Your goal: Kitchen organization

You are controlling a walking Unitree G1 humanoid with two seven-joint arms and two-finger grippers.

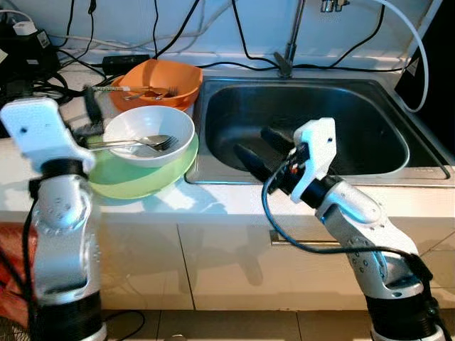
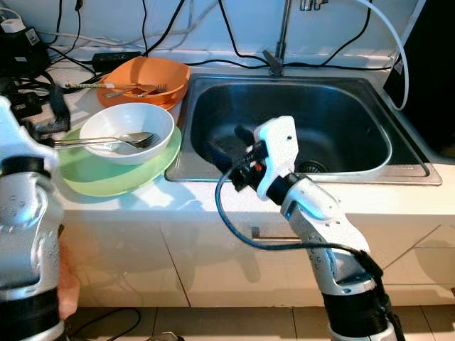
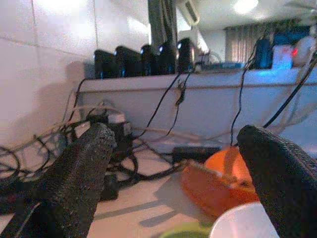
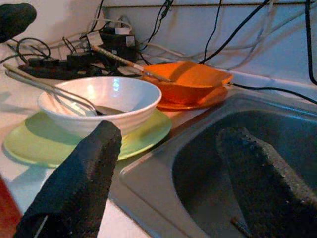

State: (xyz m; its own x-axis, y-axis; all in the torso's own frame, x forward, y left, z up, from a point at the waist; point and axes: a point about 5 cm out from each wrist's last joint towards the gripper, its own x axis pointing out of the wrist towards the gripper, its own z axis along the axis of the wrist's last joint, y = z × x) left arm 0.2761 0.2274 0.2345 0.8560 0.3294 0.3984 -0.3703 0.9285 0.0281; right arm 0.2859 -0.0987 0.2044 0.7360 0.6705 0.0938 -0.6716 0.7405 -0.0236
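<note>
A white bowl holding a fork and a spoon sits on a light green plate on the counter left of the sink. Behind it an orange bowl with utensils rests on an orange plate. My left gripper is open at the green plate's left edge, just left of the white bowl, with nothing between its fingers. My right gripper hangs open and empty over the sink's front left part, pointing toward the bowls.
Black cables, plugs and a power strip crowd the counter's back left corner. A tap pipe rises behind the sink and a white hose curves at the right. The white counter front drops to cabinet doors below.
</note>
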